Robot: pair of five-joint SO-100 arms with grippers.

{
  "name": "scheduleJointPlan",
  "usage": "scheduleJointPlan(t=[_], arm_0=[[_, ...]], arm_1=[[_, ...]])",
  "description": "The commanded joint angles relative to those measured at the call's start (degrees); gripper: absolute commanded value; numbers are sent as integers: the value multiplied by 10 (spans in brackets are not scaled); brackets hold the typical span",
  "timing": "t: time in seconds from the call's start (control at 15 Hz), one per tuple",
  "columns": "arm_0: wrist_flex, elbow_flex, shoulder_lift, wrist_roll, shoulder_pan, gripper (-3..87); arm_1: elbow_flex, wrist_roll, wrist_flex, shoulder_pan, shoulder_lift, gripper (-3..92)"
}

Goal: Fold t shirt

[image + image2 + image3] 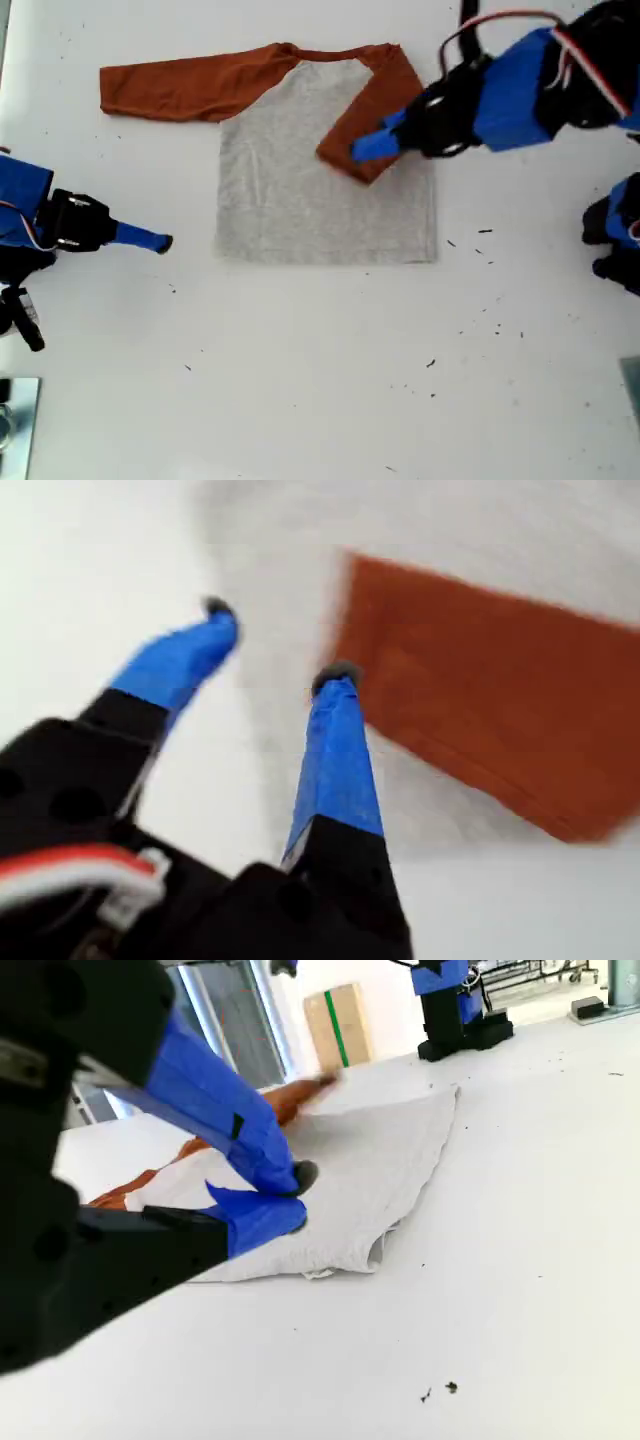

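Observation:
The t shirt lies flat on the white table, grey body up. One rust-orange sleeve stretches toward the exterior view's left. The other sleeve is folded diagonally over the body. My first gripper hovers at that folded sleeve's cuff. In the first wrist view my first gripper is open over grey cloth, with nothing between its fingers and the orange sleeve beside it. My second gripper rests shut off the shirt at the exterior view's left. The second wrist view shows my second gripper short of the shirt's hem.
Dark specks are scattered over the table toward the exterior view's lower right. A metal plate sits at that view's bottom left corner, and a black and blue arm base at its right edge. A cardboard box stands beyond the table.

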Motion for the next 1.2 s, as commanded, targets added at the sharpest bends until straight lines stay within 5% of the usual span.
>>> scheduleJointPlan(t=[0.0,0.13,0.27,0.47,0.87,1.13], arm_0=[[2,6,4,6,-11,-3],[2,6,4,8,-6,-3],[2,6,4,8,-10,-2],[3,6,4,-16,-11,-2],[-3,-72,-72,-288,18,-3],[127,-425,-449,-487,78,-2]], arm_1=[[-40,35,32,4,24,214],[107,53,11,40,142,214],[327,69,4,99,305,36],[605,130,19,127,475,36],[802,178,48,93,657,35],[845,175,124,98,800,35]])
